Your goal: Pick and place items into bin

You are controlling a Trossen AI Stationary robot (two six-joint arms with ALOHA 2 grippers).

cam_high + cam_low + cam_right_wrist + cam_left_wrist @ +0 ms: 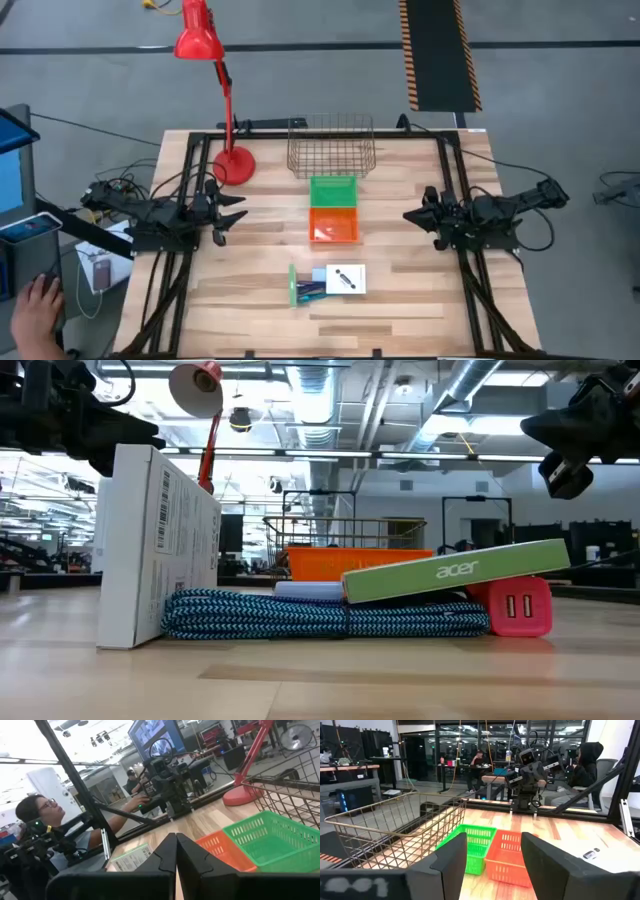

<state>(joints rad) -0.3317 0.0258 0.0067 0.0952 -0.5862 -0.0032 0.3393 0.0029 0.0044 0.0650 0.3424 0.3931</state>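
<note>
Nothing binned yet, as far as I can tell. The items sit in one cluster near the front edge of the table [400, 310], about mid-width: white box [346, 280], green box [293, 285] beside it, blue braided cable [320, 615] and red charger block [521, 606] in the same pile. Orange bin [334, 224] and green bin [333, 190] sit mid-table, wire basket [331, 146] at the back edge; all three look empty from above, though I can't fully rule out something small.

My left gripper [226, 212] is near the left edge, fingers parted, grasping nothing. My right gripper [418, 216] is near the right edge, fingers pressed together, empty. Both are well apart from the pile, which lies between them and closer to the front edge. Whole job left.
</note>
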